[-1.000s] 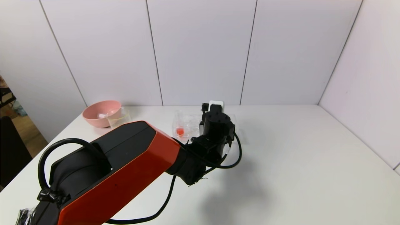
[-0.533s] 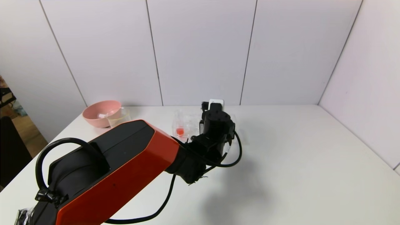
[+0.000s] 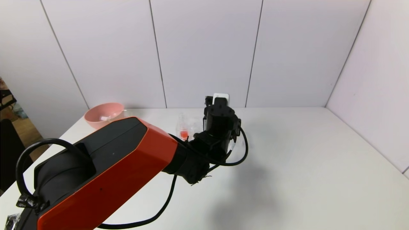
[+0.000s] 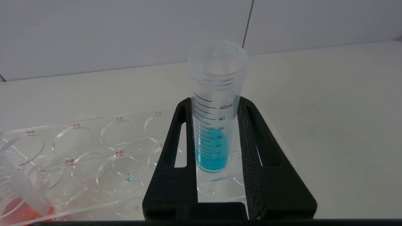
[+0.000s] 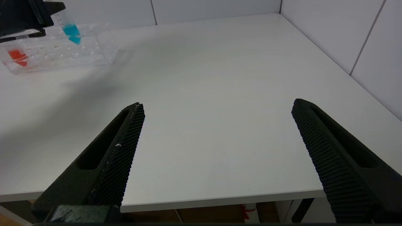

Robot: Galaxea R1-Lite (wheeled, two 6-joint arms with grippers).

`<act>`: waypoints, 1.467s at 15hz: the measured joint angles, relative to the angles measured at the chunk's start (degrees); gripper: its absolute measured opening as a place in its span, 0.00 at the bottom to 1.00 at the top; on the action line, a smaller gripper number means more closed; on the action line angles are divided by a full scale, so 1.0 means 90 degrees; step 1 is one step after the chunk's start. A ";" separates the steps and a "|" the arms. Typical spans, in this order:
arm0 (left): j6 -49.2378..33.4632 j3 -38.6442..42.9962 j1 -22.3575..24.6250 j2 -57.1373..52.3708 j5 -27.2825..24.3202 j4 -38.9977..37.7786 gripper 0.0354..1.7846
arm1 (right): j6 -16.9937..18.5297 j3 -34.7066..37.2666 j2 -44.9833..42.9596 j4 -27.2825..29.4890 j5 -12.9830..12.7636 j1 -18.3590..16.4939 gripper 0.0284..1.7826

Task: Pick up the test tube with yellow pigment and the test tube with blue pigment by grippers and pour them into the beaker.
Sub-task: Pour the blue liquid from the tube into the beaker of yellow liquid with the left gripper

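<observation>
The test tube with blue pigment is a clear graduated tube, upright and partly filled with blue liquid. My left gripper is shut on it, one finger on each side. In the right wrist view the blue tube hangs with its tip just over the clear rack. In the head view my left wrist hides the tube and the jaws. The test tube with yellow pigment is out of view, and my left arm hides the beaker. My right gripper stands open and empty over the table's near edge.
A tube with red-orange liquid stands at the rack's left end. A pink bowl sits at the back left by the wall. My big left arm crosses the table's left half. Walls close the back and right.
My left arm has risen a little, and its wrist has drawn straight up over the rack with the blue tube in its grip. The right arm has not moved.
</observation>
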 joint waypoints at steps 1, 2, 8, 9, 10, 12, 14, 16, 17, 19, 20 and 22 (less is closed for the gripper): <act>0.0043 0.0019 -0.0018 -0.0073 -0.0003 0.0037 0.22 | 0.0003 0.0000 0.0000 -0.0003 0.0000 0.0000 0.96; 0.0104 0.0037 -0.0037 -0.0156 0.0005 0.0050 0.22 | 0.0000 0.0000 0.0000 -0.0003 0.0003 -0.0003 0.96; 0.0218 0.0070 -0.0180 -0.0639 0.0009 0.0347 0.22 | 0.0000 0.0000 0.0000 -0.0003 0.0000 -0.0005 0.96; 0.0215 0.0070 -0.0198 -0.0729 0.0022 0.0410 0.22 | 0.0000 0.0000 0.0000 0.0000 0.0000 -0.0003 0.96; 0.0215 0.0080 -0.0217 -0.0824 0.0061 0.0473 0.22 | 0.0000 0.0000 0.0000 0.0000 0.0000 0.0000 0.96; 0.0223 0.0163 -0.0244 -0.1052 0.0131 0.0619 0.22 | 0.0000 0.0000 0.0000 -0.0003 0.0000 0.0000 0.96; 0.0228 0.0379 -0.0241 -0.1380 0.0146 0.0809 0.22 | 0.0000 0.0000 0.0000 0.0000 0.0000 -0.0003 0.96; 0.0233 0.0726 -0.0180 -0.1760 0.0148 0.0951 0.22 | 0.0000 0.0000 0.0000 0.0000 0.0000 -0.0005 0.96; 0.0237 0.0955 -0.0100 -0.1978 0.0144 0.0975 0.22 | 0.0000 0.0000 0.0000 0.0000 0.0000 -0.0003 0.96; 0.0242 0.1409 0.0163 -0.2392 0.0114 0.0983 0.22 | 0.0000 0.0000 0.0000 0.0000 0.0000 -0.0003 0.96; 0.0245 0.1635 0.0328 -0.2599 0.0088 0.0987 0.22 | 0.0003 0.0000 0.0000 -0.0003 0.0000 -0.0005 0.96; 0.0247 0.2049 0.0714 -0.3010 0.0030 0.0987 0.22 | 0.0000 0.0000 0.0000 0.0000 0.0000 -0.0005 0.96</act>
